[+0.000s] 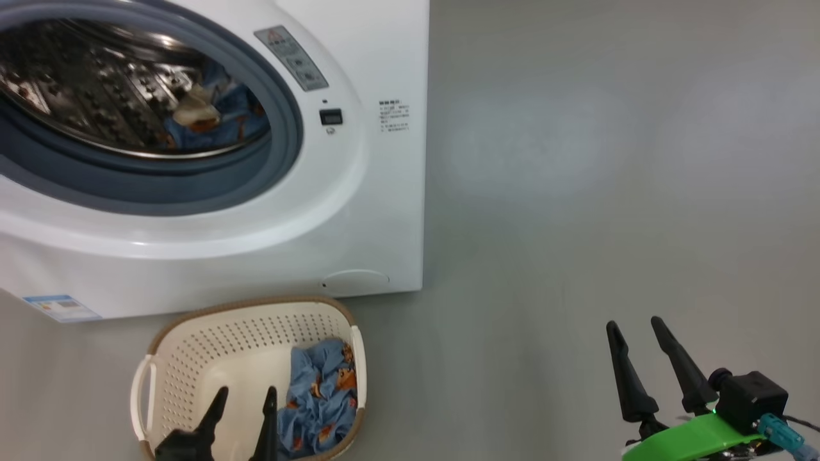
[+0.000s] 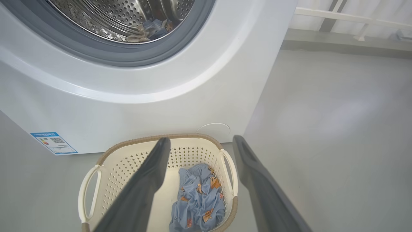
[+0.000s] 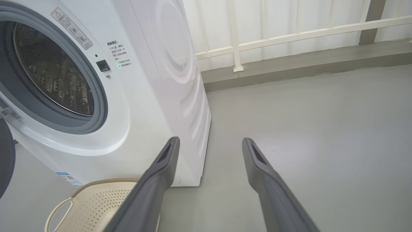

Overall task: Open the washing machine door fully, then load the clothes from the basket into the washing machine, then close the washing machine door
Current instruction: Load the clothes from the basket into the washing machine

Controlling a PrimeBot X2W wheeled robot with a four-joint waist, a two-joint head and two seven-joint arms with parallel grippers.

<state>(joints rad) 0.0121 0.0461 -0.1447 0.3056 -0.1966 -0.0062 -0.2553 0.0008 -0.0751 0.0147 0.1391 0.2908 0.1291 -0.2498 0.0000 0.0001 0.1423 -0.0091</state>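
Clothes (image 1: 323, 397) lay divided between two places: a loaded bundle (image 1: 205, 114) sat inside the steel drum (image 1: 96, 77) of the washing machine (image 1: 359, 211), and the remaining bundle (image 2: 199, 199) lay crumpled against the right-hand wall of the basket (image 1: 256, 301), which stood on the grey floor (image 1: 576, 224) just in front of the machine. We read the drum mouth as fully exposed, and we took the dark curved edge at the left margin of the right wrist view for the washing machine door (image 3: 4, 158), swung clear. The left gripper (image 1: 248, 390) hung over the basket with its jaws spread wide and nothing between them; in its wrist view the remaining bundle appeared in the gap between the two fingers, lower down. The right gripper (image 1: 634, 323) hovered over bare floor well to the right of the basket, likewise wide and empty. We judged the loading step to be about half done, with the door-closing step not yet begun. The next move called for lowering the left gripper into the basket, slightly toward its right wall, closing on a raised fold of the fabric, then lifting it clear of the brown rim and over the grey-blue rubber seal (image 1: 282, 147) into the drum.
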